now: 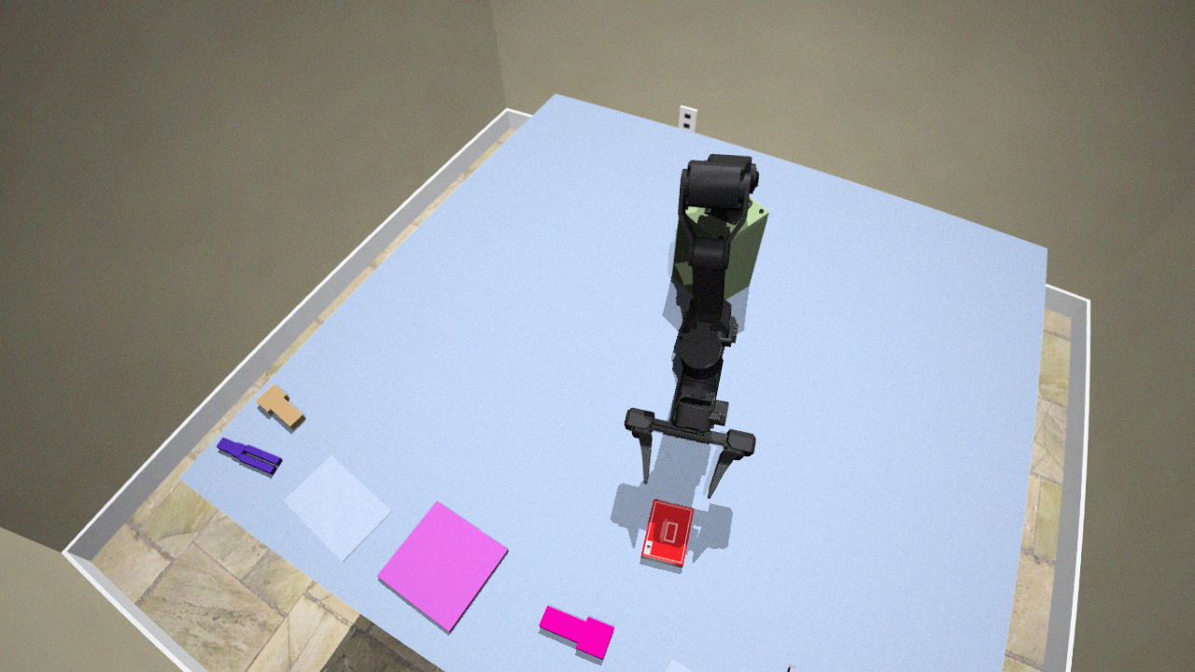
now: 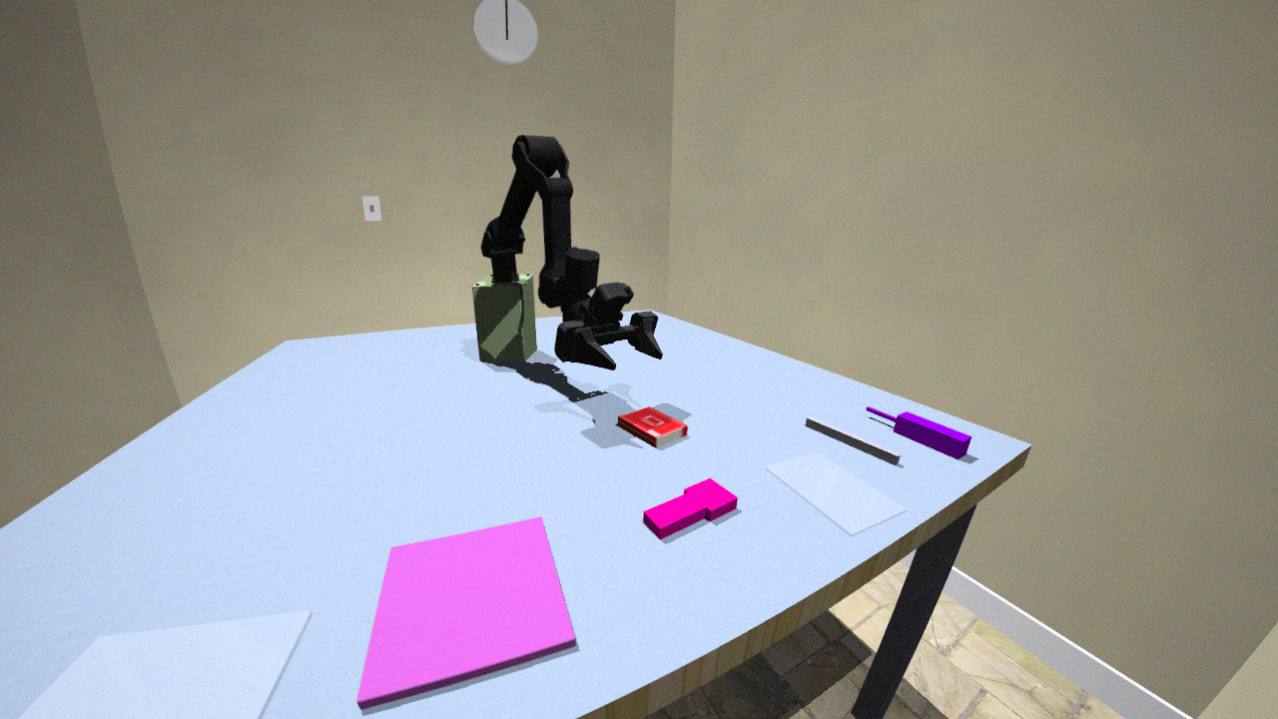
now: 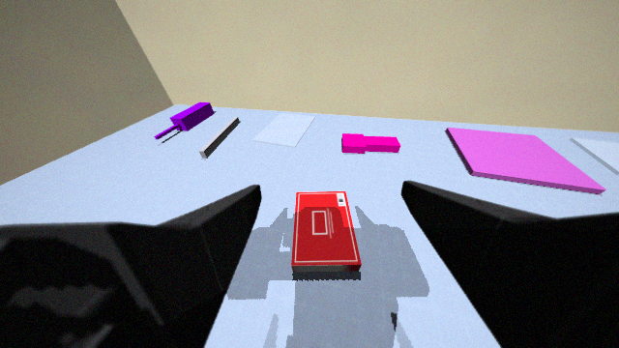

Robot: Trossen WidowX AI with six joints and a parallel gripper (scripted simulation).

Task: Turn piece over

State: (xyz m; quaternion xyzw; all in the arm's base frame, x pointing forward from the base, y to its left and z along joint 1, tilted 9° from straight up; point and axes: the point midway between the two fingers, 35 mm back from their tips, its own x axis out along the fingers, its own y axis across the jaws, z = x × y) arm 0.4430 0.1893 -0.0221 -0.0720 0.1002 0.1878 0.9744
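Observation:
The red flat piece (image 1: 668,533) (image 2: 654,424) (image 3: 325,232) lies flat on the light blue mat (image 1: 501,334) (image 2: 313,428) (image 3: 121,169). Its face with the white outlined rectangle is up. My gripper (image 1: 679,487) (image 2: 636,359) (image 3: 330,188) is open wide and empty. It hangs above the mat just on the base side of the piece and does not touch it. The fingers point toward the piece, and their shadow falls around it.
A magenta stepped block (image 1: 576,632) (image 2: 690,507) (image 3: 369,143) and a pink sheet (image 1: 442,564) (image 2: 468,594) (image 3: 517,157) lie beyond the piece. A pale sheet (image 2: 835,491) (image 3: 284,130), a grey bar (image 2: 852,440) (image 3: 220,137) and a purple tool (image 2: 929,431) (image 3: 191,116) lie near the table edge. The green base block (image 1: 743,242) (image 2: 504,320) stands behind.

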